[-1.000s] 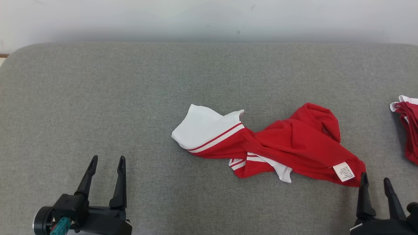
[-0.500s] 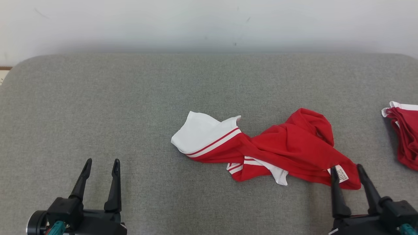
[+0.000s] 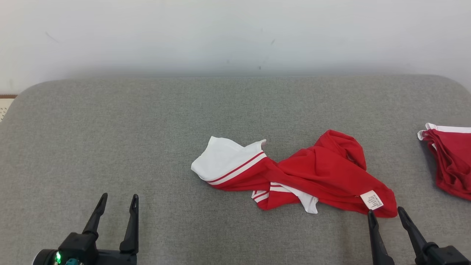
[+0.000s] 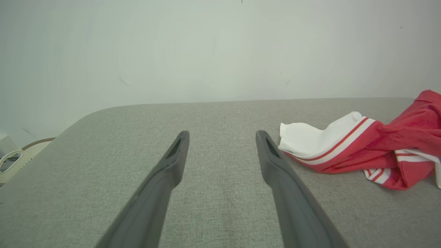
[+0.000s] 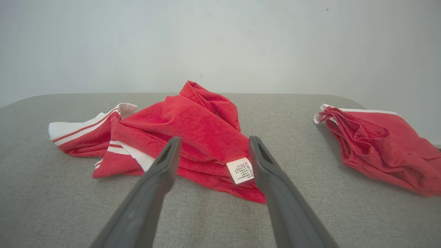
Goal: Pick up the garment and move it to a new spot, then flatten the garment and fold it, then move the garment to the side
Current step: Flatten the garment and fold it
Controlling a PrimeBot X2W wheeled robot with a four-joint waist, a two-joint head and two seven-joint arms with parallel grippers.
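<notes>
**Both pincers apart, red garment crumpled on the bench**

We see the red-and-white garment (image 3: 323, 176) lying crumpled on the grey fabric-covered bench (image 3: 147, 129), a little right of its middle. Its white end (image 3: 222, 160), edged with red and white stripes, points toward our left, and the red bulk bunches up toward our right. A white care label (image 3: 372, 200) lies face up on the near right corner of the red cloth.

Our right pincer (image 3: 385, 211) stands with its two dark fingers apart and grips nothing. Its tips sit just short of the garment's near right edge, close to the label. In the right wrist view the label shows between the two fingers, beside the right one.

Our left pincer (image 3: 119, 196) is likewise apart and empty, low over bare bench and well apart from the garment, off to the side of its white end.

A second red garment with white trim (image 3: 450, 165) lies in a heap at the far right of the bench, apart from the first. A pale wall (image 3: 220, 33) rises behind the bench.
</notes>
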